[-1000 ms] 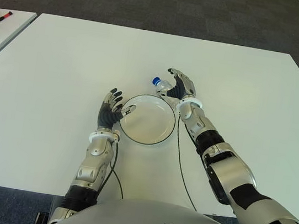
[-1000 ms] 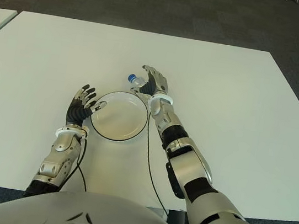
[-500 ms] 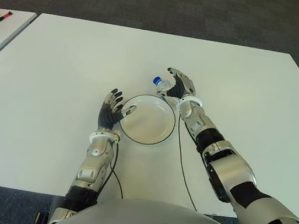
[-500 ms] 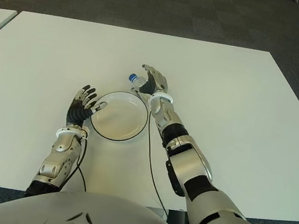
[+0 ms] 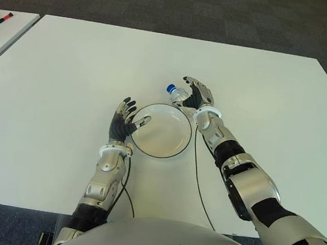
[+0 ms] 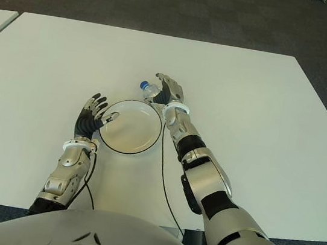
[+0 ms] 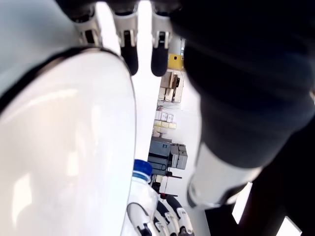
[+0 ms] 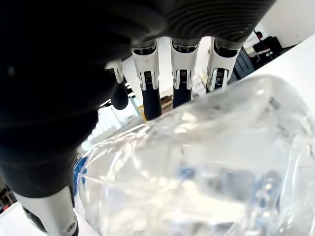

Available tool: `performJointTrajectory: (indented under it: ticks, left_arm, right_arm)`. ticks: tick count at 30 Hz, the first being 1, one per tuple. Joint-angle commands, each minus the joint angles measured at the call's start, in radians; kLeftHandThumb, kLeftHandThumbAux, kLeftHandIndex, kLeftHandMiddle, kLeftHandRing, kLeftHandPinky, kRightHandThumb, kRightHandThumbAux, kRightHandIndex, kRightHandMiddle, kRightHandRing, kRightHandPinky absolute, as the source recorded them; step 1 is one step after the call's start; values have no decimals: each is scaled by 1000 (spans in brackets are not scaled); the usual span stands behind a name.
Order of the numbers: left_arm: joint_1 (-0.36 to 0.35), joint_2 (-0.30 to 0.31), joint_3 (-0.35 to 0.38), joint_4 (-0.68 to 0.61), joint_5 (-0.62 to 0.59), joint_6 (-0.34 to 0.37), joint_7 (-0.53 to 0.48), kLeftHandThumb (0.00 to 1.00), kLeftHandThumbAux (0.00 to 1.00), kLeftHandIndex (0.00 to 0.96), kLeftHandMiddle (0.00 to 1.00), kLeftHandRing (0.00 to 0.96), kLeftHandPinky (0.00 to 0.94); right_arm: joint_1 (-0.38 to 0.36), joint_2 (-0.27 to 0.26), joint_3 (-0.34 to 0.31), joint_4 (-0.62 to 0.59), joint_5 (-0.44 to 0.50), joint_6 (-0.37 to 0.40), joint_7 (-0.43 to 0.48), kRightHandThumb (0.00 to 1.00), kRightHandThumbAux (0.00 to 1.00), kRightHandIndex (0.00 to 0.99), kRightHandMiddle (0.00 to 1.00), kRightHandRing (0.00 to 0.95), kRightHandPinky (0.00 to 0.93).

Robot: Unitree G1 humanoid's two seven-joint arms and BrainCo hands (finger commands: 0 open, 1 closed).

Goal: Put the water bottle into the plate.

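The water bottle [image 5: 178,93] lies on its side on the white desk [image 5: 67,72], just past the far rim of the plate [image 5: 162,130], not in it yet. Its blue cap [image 5: 171,89] points to the robot's left. The bottle is clear plastic.

The right hand [image 5: 196,94] is on the bottle's right side, w/ the palm facing it. In the right wrist view the bottle [image 8: 197,172] fills most of the picture, right up against the palm. The fingers [image 8: 149,78] reach past the far side of the bottle, still mostly straight, & the thumb [image 8: 47,206] comes down on the other side. So the hand is cupped round the bottle, half open, not squeezed tight. Can't tell if the fingertips press on the plastic.

The left hand [image 5: 125,123] is at the left edge of the plate. Its fingers are spread & a bit bent, holding nothing. The thumb tip [image 5: 144,120] shows right over the plate's rim; can't tell if it touches. In the left wrist view the plate [image 7: 64,147] is big & white w/ a dark rim, close to the palm, & the bottle w/ its blue cap shows far off w/ the other hand beside it.

The plate is round, white inside, black round the edge. A thin black cable [image 5: 197,179] runs on the desk by the right arm.
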Motion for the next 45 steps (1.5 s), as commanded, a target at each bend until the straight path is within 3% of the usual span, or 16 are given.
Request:
performJointTrajectory:
  ticks: [1,23,38,45]
  left_arm:
    - [9,-78,-3,-2,0,-3,6,0,919,113,153,142,163]
    - [23,-82,-12,-28,2,7,16,0,920,120,149,141,170]
    - [39,-84,-25,-60,13,24,27,0,907,126,153,145,167]
    - [48,-88,-31,-78,15,33,35,0,906,132,159,147,164]
  right_arm:
    - [-15,1,6,15,3,-15,2,528,778,146,221,222,283]
    - [9,-19,41,-8,-26,-81,-62,639,806,183,267,252,333]
    - [53,-37,84,-23,-93,-22,-159,661,789,221,301,284,359]
    - [100,-51,97,-93,-117,-11,-197,650,783,237,315,303,375]
